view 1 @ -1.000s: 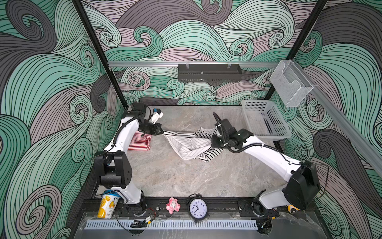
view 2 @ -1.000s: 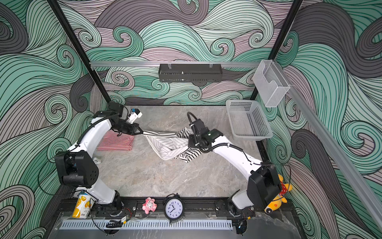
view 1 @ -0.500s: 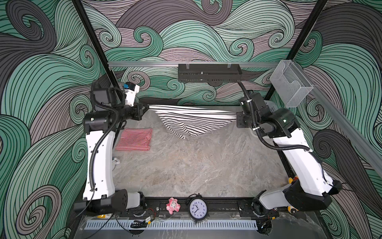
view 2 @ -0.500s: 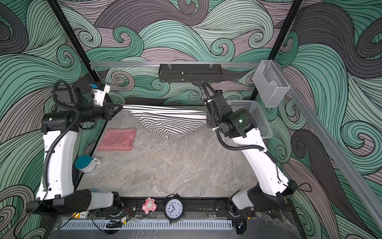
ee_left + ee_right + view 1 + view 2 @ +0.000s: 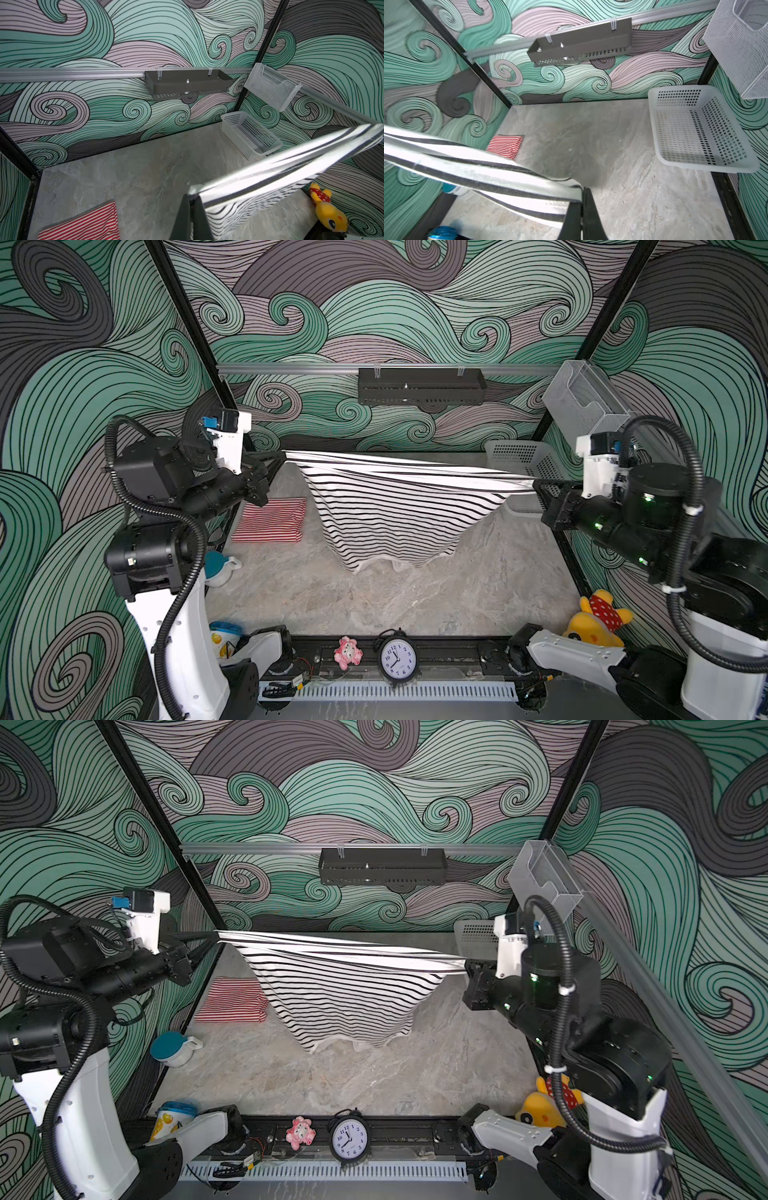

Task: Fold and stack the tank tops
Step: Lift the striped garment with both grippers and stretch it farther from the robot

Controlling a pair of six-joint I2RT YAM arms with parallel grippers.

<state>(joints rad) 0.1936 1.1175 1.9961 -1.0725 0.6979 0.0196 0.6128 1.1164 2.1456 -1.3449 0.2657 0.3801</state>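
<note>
Between your two grippers, up off the table [image 5: 374,605], the black-and-white top [image 5: 395,506] is stretched out like a washing line. Your left gripper [image 5: 277,457] is pinched tight on one end of its upper edge. Your right gripper [image 5: 536,483] is pinched tight on the other end, so both are clamped on the same top. The left wrist view backs that up: the dark fingers [image 5: 182,216] sit pressed together with striped cloth coming straight out from between them. It's the same story in the right wrist view.

The edge between the grippers runs taut in a nearly straight line in both top views. From there the rest of the top hangs down in a sagging wedge, widest up by the grippers and narrowing toward the hem. The hem ends low over the table, and I honestly can't tell if it's touching.

The red top [image 5: 270,520] is down below your left gripper, folded into a flat rectangle on the table. It's just beside the hanging cloth and clear of both grippers.

Behind your right gripper is the basket [image 5: 515,456], sitting on the table in the back corner. A mug [image 5: 218,568] is on the table under your left arm, nearer the front than the red top. A yellow toy [image 5: 594,622] lies below your right arm, and the clock [image 5: 398,659] stands on the front rail, roughly midway between the two grippers.
</note>
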